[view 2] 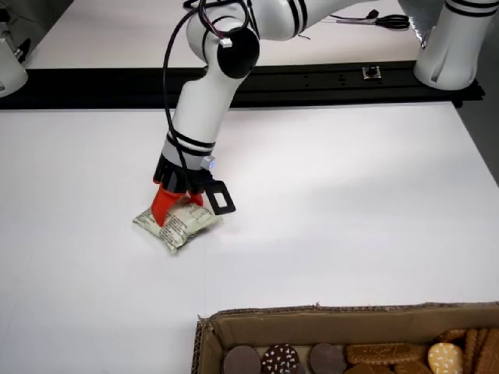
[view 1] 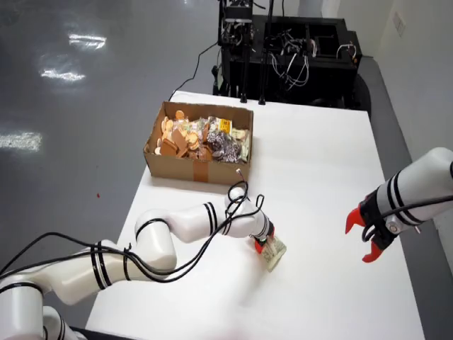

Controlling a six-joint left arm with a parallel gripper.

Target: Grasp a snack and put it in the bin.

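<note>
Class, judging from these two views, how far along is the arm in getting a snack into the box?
Done: the box already holds many snacks. In hand: the pincer is down on a snack packet lying on the white table, its red fingers against it; a firm grip cannot be confirmed. Left: lifting the packet, carrying it to the box, and dropping it in.

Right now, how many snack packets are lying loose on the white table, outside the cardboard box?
1. The pale printed foil snack packet lies on the white table under the working arm's orange-fingered tool, well short of the brown cardboard box. None is visible elsewhere on the table.
</note>
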